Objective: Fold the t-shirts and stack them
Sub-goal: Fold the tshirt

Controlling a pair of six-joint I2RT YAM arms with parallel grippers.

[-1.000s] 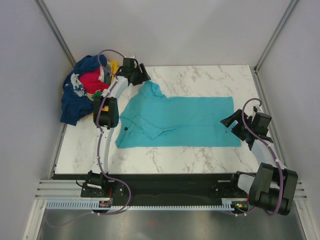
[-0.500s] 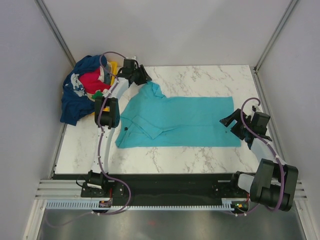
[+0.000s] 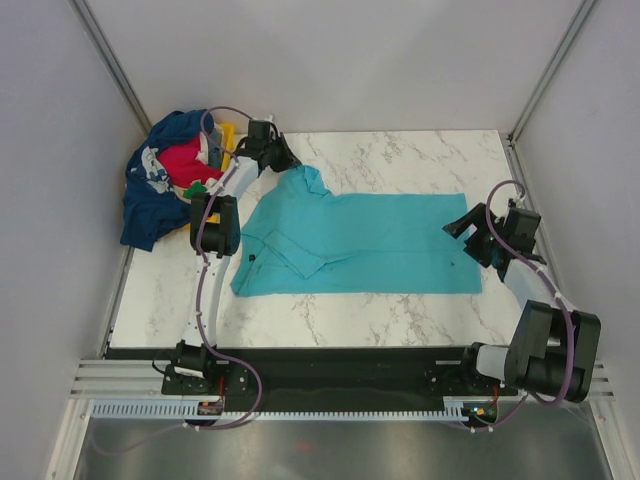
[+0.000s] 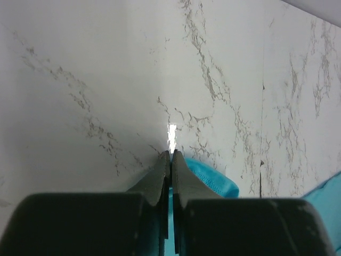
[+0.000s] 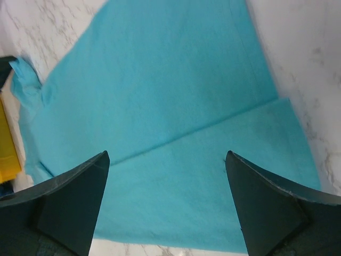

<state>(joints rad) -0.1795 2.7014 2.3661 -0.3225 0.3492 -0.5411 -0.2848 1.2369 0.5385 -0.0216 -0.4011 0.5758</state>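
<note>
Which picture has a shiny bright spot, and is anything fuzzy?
Left wrist view: a white glare spot on the marble table, just past the closed left end effector. Right wrist view: the teal t-shirt is slightly blurred and evenly lit. Top view: only soft shadows.

No legible text anywhere — navy shirt's point(image 3: 148, 212) white print unreadable.

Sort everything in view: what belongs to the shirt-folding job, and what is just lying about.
Job:
teal t-shirt, spread flat on the marble table
navy t-shirt and red t-shirt, heaped at the far left

Lying about:
yellow tray, mostly hidden by that heap
</note>
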